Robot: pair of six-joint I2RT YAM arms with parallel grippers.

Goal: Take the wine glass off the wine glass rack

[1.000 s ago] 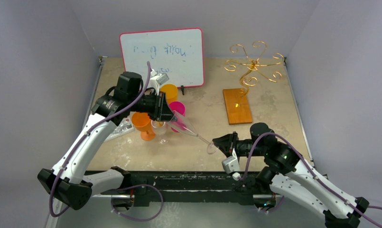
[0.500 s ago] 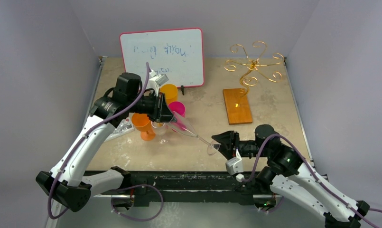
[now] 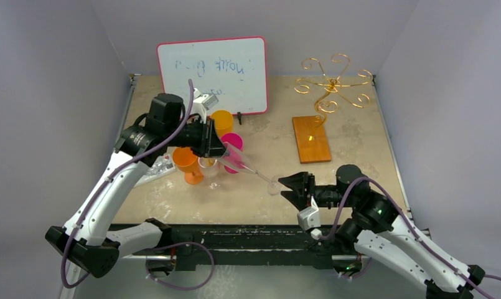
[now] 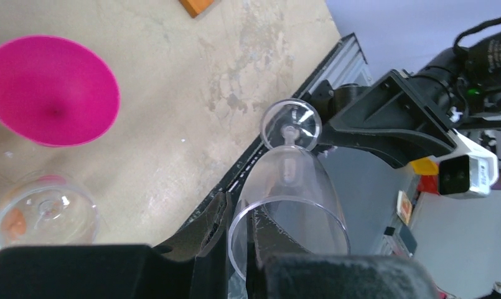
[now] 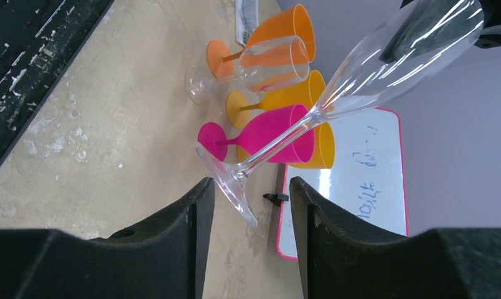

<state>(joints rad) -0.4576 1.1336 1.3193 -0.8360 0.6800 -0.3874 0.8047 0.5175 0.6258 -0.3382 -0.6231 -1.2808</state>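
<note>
Gold-wire wine glass rack [image 3: 332,84] stands bare at far right. My left gripper [image 4: 238,243] pinches the clear wine glass [image 4: 291,174] by its bowl rim [image 4: 285,199]; my right gripper [image 5: 251,193] gapes around its foot [image 5: 226,180], holding nothing. That slick rim could slip and drop it.

The top external view looks down from above the near edge of the tabletop [image 3: 279,134] toward its far edge. The wrist views sit close, facing each other, sharing the wine glass [image 4: 289,187].
</note>
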